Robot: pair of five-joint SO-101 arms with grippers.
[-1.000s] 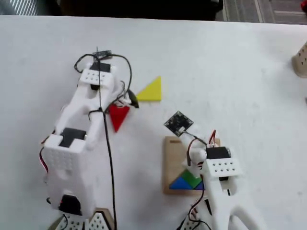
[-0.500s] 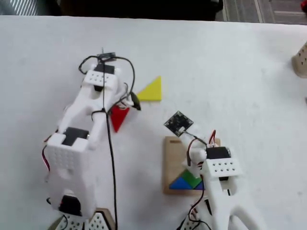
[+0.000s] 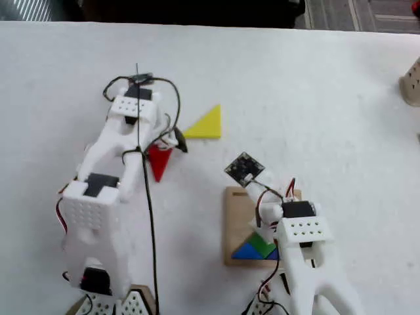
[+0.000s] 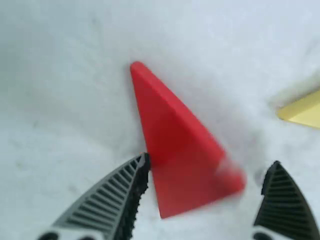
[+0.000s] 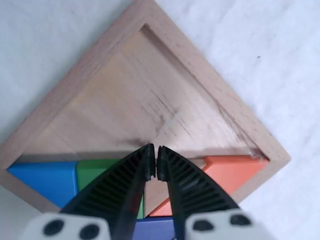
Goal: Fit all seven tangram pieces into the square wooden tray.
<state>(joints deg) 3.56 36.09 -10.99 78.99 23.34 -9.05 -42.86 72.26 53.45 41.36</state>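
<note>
A red triangle (image 3: 159,161) (image 4: 180,155) lies flat on the white table. My left gripper (image 4: 207,172) (image 3: 172,139) is open around its wide end, one finger on each side. A yellow triangle (image 3: 207,123) (image 4: 302,111) lies just beyond it. The square wooden tray (image 3: 236,213) (image 5: 150,90) holds blue (image 5: 42,177), green (image 5: 92,172) and orange (image 5: 227,170) pieces along one side, with bare wood over the other half. My right gripper (image 5: 153,161) hangs shut over the tray, its tips near the green piece.
A pale wooden object (image 3: 411,82) stands at the table's far right edge. The right arm's body (image 3: 298,243) covers part of the tray in the high view. Open white table lies beyond the yellow triangle.
The left arm shifted slightly right, then back left, staying over the red triangle. The right arm has not moved.
</note>
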